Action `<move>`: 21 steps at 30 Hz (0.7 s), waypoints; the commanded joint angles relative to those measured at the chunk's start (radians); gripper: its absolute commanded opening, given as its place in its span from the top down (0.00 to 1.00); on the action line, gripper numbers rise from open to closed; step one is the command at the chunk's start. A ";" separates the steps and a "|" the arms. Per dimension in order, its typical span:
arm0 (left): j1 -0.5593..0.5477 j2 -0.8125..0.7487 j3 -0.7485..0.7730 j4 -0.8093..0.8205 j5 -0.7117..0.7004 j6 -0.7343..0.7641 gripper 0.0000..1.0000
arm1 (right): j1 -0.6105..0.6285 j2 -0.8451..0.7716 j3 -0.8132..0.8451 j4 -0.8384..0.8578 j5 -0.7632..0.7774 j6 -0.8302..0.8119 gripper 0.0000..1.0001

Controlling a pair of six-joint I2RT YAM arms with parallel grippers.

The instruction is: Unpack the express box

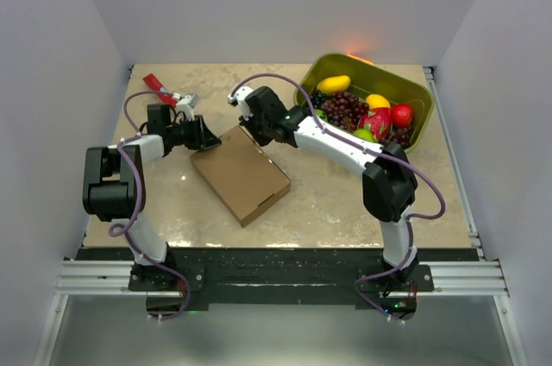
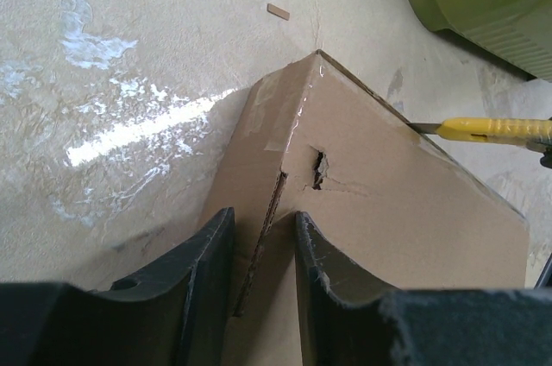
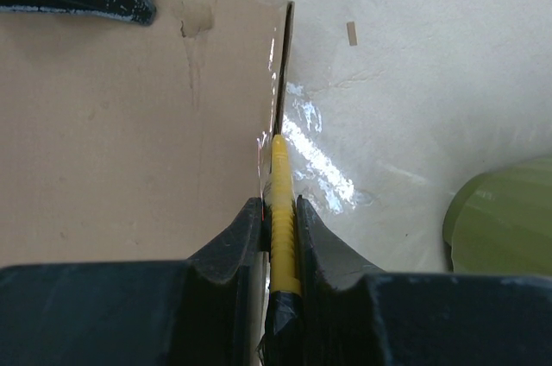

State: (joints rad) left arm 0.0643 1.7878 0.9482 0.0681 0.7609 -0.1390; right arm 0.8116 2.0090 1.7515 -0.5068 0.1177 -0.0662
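Observation:
The express box [image 1: 241,178] lies flat and closed on the table, a plain brown mailer. My left gripper [image 1: 207,135] sits at its far left corner. In the left wrist view its jaws [image 2: 263,215] stand part open astride the lid's corrugated edge, one finger beside the side wall and one over the lid [image 2: 388,219]. A small tear [image 2: 319,167] marks the lid. My right gripper [image 1: 244,116] is shut on a yellow utility knife [image 3: 282,185]. The knife's tip meets the taped seam along the box's far edge [image 3: 129,124]. The knife [image 2: 496,129] also shows in the left wrist view.
An olive-green tub [image 1: 345,68] of fruit stands at the back right, close behind the right arm. A red object [image 1: 157,84] lies at the back left. A small cardboard scrap [image 2: 278,10] lies on the table beyond the box corner.

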 commanded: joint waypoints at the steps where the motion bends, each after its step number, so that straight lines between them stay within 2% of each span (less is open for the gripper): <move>1: -0.008 0.055 -0.037 -0.091 -0.173 0.022 1.00 | 0.003 -0.067 -0.015 -0.087 0.004 0.022 1.00; 15: -0.014 0.035 -0.045 -0.090 -0.207 0.013 1.00 | 0.003 -0.127 -0.015 -0.262 -0.018 0.059 1.00; 21: -0.015 0.030 -0.049 -0.085 -0.215 0.013 1.00 | 0.003 -0.168 -0.065 -0.309 -0.033 0.059 1.00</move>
State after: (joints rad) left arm 0.0563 1.7786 0.9455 0.0662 0.7307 -0.1547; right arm 0.8116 1.9156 1.7245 -0.7273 0.1043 -0.0189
